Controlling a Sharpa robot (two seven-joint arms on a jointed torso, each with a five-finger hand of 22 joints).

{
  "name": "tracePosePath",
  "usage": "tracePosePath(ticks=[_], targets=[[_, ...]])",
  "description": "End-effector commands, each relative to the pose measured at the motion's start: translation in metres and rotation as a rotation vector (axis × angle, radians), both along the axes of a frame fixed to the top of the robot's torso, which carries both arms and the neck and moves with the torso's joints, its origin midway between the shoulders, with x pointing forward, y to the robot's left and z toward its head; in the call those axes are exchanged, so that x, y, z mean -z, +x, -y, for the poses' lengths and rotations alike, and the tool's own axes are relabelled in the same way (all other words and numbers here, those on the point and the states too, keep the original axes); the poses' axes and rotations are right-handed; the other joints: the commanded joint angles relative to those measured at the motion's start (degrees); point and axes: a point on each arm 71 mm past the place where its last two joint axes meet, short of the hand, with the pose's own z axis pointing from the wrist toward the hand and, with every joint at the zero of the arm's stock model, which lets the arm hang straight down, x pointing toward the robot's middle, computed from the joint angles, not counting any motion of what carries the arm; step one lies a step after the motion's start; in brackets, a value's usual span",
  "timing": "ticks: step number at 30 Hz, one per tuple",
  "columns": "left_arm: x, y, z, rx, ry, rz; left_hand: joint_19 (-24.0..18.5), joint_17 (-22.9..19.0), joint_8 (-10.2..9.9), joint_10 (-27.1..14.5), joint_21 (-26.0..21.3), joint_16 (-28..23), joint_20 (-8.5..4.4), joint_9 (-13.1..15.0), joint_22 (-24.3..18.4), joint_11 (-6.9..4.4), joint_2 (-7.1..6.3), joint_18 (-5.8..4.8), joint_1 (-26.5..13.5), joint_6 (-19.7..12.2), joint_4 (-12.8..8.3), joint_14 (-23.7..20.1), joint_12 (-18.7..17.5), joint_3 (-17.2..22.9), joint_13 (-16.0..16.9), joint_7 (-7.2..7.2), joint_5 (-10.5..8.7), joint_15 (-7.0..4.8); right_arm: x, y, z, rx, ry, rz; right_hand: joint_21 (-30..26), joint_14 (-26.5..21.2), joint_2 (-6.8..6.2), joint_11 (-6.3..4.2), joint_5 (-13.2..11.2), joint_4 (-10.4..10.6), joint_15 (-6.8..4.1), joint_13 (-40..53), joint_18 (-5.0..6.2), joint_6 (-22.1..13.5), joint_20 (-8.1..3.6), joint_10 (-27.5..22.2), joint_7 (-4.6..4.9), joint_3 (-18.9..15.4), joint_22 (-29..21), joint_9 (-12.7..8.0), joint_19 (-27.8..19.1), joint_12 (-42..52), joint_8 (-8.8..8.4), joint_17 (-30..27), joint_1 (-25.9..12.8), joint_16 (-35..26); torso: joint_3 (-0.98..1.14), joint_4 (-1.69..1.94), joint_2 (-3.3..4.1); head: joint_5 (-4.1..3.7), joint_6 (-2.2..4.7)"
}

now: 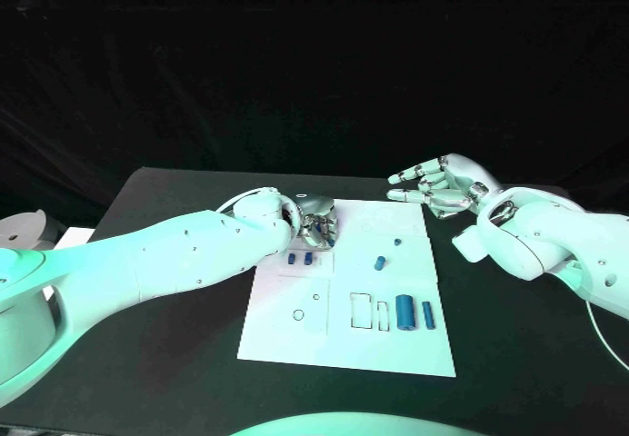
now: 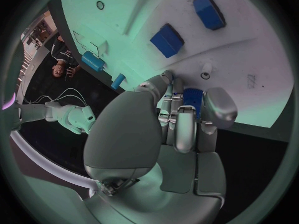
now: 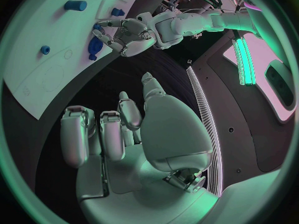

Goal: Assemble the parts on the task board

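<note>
- We see the silver left hand (image 1: 312, 223) lowered over the far left part of the flat white rectangular task board (image 1: 394, 350); in the left wrist view its fingers (image 2: 185, 129) are curled round a small blue rounded part (image 2: 192, 97), so it grips that part, though we cannot tell how firmly.
- Just beside that hand on the board stand two small dark-blue square parts (image 1: 300, 259); the left wrist view shows them as two blue blocks (image 2: 167, 40) beyond the fingertips.
- Further toward the board's middle lie a short blue cylindrical part (image 1: 380, 263) and a tiny blue peg (image 1: 396, 242); nearer the robot stand a wider blue cylinder (image 1: 406, 311) and a slim blue rod (image 1: 427, 314) side by side, next to drawn outlines.
- The silver right hand (image 1: 438, 189) hovers above the black table (image 1: 171, 195) off the board's far right corner; its fingers (image 3: 99, 134) are spread apart and slightly bent, holding nothing and touching nothing, as we read it from the right wrist view.
- The two hands are well apart, with the board's far edge between them.
</note>
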Motion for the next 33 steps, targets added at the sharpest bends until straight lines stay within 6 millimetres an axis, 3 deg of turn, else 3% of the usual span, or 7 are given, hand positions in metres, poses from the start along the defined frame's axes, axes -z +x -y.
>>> tracePosePath(ticks=[1,17,29,33], targets=[[-0.002,-0.002,-0.001,-0.013,-0.070,-0.001,1.26,-0.03,0.04,0.44,-0.08,0.36,-0.45,0.03,-0.06,-0.04,-0.04,-0.40,-0.60,0.61,-0.21,2.79,-0.35,0.52,-0.04,0.07,-0.09,-0.42,0.000,-0.001,-0.002,-0.018,-0.001,-0.001,-0.30,4.53,0.65,-0.01,0.32,0.00,-0.37,0.02,0.41,0.29,0.01,-0.13,-0.14,-0.37,0.01,0.09,-0.39,0.04,0.22,9.30,0.00,-0.13,-0.05,0.03,-0.02,-0.13,0.05],[-0.018,-0.007,-0.029,-0.089,-0.200,-0.014,1.28,-0.09,-0.09,0.69,-0.06,0.42,-0.46,-0.08,0.01,0.04,-0.22,-0.42,-0.98,0.83,-0.57,2.79,-0.72,1.08,-0.09,0.24,-0.07,-0.36,0.001,0.000,0.000,-0.013,-0.003,-0.002,-0.28,4.55,0.73,-0.02,0.34,-0.02,-0.37,0.07,0.40,0.34,0.00,-0.08,-0.15,-0.43,0.06,0.10,-0.35,0.13,0.24,9.33,0.03,-0.11,-0.04,0.19,-0.09,0.14,0.47],[-0.023,-0.008,-0.054,-0.137,-0.206,-0.034,1.32,-0.09,-0.19,0.81,0.09,0.47,-0.44,-0.16,0.17,0.10,-0.41,-0.46,-1.34,0.93,-0.73,2.79,-0.97,1.32,-0.12,0.29,-0.08,-0.32,0.001,0.000,0.002,-0.011,-0.005,-0.004,-0.28,4.55,0.73,-0.02,0.34,-0.02,-0.37,0.07,0.40,0.34,0.00,-0.08,-0.15,-0.43,0.06,0.10,-0.35,0.13,0.24,9.33,0.03,-0.11,-0.11,0.16,-0.02,0.23,0.54],[-0.021,-0.008,-0.060,-0.151,-0.189,-0.051,1.32,-0.08,-0.21,0.83,0.10,0.48,-0.43,-0.17,0.18,0.10,-0.44,-0.46,-1.40,0.94,-0.74,2.80,-1.00,1.35,-0.13,0.29,-0.09,-0.31,0.001,0.000,0.002,-0.011,-0.005,-0.004,-0.28,4.55,0.73,-0.02,0.34,-0.02,-0.37,0.07,0.40,0.34,0.00,-0.08,-0.15,-0.43,0.06,0.10,-0.35,0.13,0.24,9.33,0.03,-0.11,-0.04,0.14,-0.03,0.31,0.56]])
